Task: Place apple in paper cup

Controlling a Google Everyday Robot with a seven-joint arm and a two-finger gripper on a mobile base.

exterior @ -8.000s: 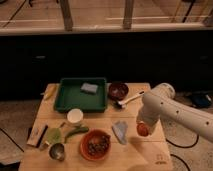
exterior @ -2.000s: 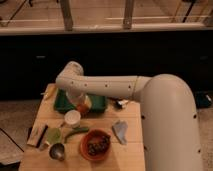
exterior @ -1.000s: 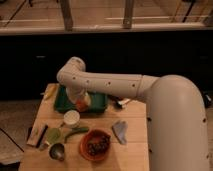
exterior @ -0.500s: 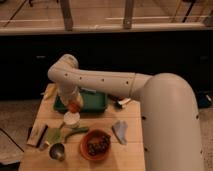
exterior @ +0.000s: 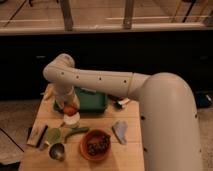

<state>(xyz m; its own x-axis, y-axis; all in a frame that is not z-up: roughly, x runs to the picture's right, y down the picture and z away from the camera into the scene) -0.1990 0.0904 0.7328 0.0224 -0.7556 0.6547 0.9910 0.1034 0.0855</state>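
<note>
The apple (exterior: 70, 110) is small and orange-red. It sits at the tip of my gripper (exterior: 69, 106), right over the mouth of the white paper cup (exterior: 72, 120). The cup stands upright on the wooden table (exterior: 131, 150), just in front of the green tray's left corner. My white arm (exterior: 100, 82) reaches in from the right, crosses over the tray and bends down to the cup. The gripper is shut on the apple. I cannot tell whether the apple touches the cup's rim.
A green tray (exterior: 94, 101) lies behind the cup. A green cup (exterior: 53, 135), a metal cup (exterior: 56, 151) and a green vegetable (exterior: 76, 131) lie in front of it. An orange bowl (exterior: 95, 145), a grey cloth (exterior: 120, 131) and a dark bowl (exterior: 120, 103) are to the right.
My arm has swung left across the tray with the apple and risen, so the apple now sits directly over the white cup.
</note>
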